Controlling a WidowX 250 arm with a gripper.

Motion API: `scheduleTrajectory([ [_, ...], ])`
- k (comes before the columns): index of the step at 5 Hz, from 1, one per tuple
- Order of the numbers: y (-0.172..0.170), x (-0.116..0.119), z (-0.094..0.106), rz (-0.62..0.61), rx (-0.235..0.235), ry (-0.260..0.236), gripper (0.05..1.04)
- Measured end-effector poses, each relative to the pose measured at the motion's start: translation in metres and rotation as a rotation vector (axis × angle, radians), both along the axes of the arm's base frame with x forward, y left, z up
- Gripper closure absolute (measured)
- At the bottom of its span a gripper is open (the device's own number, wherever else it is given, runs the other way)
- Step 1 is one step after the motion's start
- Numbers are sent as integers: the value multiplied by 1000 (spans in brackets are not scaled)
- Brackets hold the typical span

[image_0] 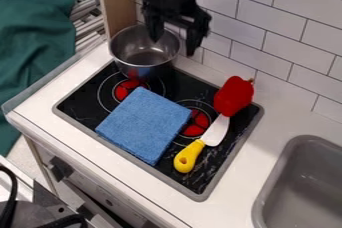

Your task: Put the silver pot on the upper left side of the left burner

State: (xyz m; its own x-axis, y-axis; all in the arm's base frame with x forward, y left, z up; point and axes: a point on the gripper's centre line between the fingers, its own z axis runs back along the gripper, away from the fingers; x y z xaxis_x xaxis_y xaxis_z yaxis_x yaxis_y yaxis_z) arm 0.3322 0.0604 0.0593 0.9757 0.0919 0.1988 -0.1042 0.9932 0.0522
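While silver pot (139,52) is sitting at back of left burner (125,89), black gripper (174,46) is hanging above, fingers spread; uneven pinch could be tipping pot, low drag could be bunching blue cloth (143,124).

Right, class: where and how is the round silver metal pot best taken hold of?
Probably by the near part of its rim, coming down from above and pinching the thin side between inside and outside. The pot stands upright, its mouth open, and that part faces the black stovetop, away from the white tiled wall and wooden panel.
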Motion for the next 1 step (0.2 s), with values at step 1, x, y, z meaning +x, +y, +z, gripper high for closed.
scheduleTrajectory([
  [1, -6, -26, -6, 15, -11, 7, 75],
])
